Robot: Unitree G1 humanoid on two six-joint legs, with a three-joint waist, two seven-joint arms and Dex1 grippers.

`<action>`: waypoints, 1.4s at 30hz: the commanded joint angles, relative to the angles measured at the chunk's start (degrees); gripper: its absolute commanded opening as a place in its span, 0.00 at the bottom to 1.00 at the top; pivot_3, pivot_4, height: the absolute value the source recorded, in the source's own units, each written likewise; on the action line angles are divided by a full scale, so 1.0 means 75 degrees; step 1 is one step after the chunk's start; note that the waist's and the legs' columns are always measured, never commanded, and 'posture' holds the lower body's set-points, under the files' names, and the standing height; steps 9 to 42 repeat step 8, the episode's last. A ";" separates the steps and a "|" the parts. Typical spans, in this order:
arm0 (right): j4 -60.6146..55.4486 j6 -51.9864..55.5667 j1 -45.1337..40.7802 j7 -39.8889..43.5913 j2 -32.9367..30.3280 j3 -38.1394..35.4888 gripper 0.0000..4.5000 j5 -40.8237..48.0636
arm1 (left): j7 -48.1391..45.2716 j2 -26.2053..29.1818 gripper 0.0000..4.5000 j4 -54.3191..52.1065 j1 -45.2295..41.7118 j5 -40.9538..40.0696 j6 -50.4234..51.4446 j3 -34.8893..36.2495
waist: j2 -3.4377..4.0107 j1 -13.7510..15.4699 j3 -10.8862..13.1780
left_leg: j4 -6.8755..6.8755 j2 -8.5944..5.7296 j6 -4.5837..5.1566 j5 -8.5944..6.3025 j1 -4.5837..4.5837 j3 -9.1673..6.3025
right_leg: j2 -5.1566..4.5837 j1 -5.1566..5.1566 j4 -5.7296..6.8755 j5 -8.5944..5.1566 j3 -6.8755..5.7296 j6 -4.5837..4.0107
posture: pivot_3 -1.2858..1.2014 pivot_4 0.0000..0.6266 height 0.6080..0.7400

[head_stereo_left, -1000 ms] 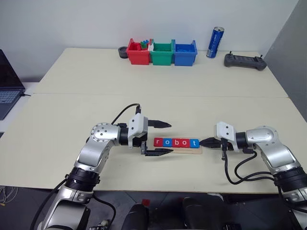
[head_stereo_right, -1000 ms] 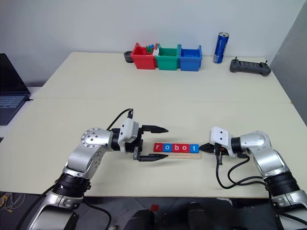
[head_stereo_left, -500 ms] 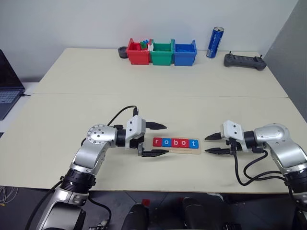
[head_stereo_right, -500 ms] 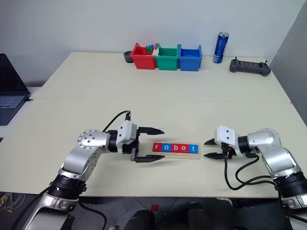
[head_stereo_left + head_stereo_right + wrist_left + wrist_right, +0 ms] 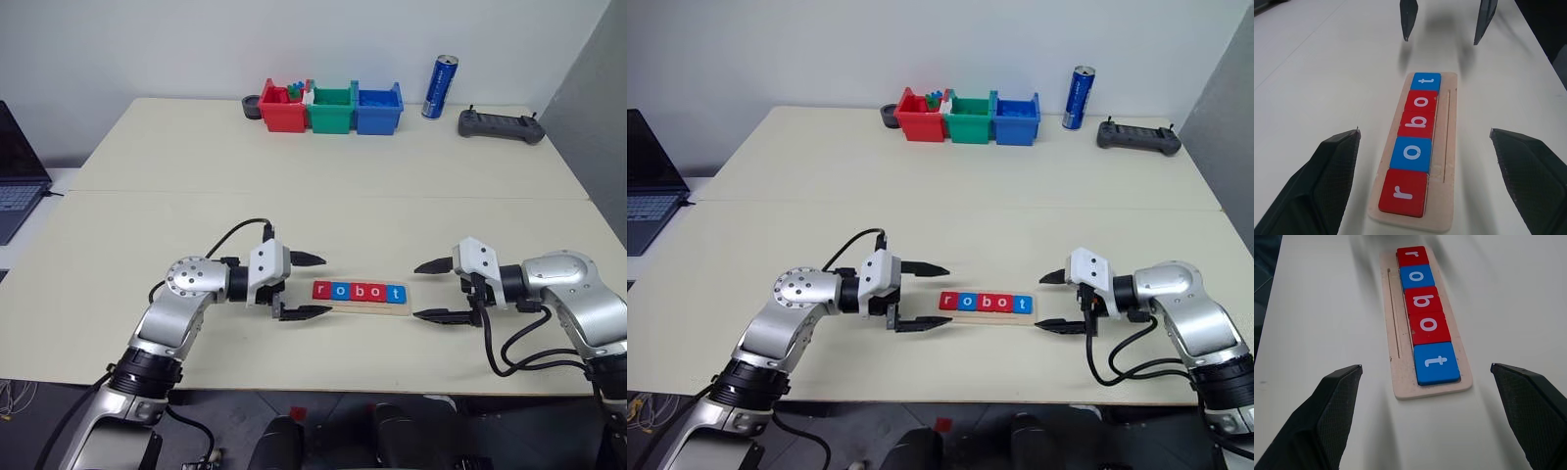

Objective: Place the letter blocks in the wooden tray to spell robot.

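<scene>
since the five flat red and blue letter blocks [image 5: 359, 291] already spell robot in the long pale wooden tray [image 5: 1447, 161] on your tabletop [image 5: 313, 186], both left tool [image 5: 306, 286] and right tool [image 5: 432, 291] gape empty at either end; just pull clear

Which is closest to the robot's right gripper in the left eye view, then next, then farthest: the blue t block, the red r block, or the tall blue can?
1. Blue t block, tray end facing the right gripper.
2. Red r block, tray's other end.
3. Tall blue can, table's far edge.
</scene>
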 commanded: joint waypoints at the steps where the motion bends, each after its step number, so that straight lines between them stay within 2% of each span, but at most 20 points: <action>1: -0.0303 0.0045 0.0017 -0.0093 -0.0011 -0.0237 0.99 0.0168 | -0.0141 0.0102 1.00 -0.0191 0.0034 -0.0138 -0.0062 0.0083 | 0.0000 0.0000 0.0000 | 0.0000 0.0000 0.0000 0.0000 0.0000 0.0000 | 0.0000 0.0000 0.0000 0.0000 0.0000 0.0000 | 0.52 0.24 1.00; 42: -0.0351 0.0023 0.0106 -0.0204 0.0017 -0.0216 0.99 0.0213 | -0.0176 0.0110 1.00 -0.0166 0.0055 -0.0107 -0.0104 0.0097 | 0.0000 0.0000 0.0000 | 0.0000 0.0000 0.0000 0.0000 0.0000 0.0000 | 0.0000 0.0000 0.0000 0.0000 -0.0001 0.0000 | 0.52 0.24 1.00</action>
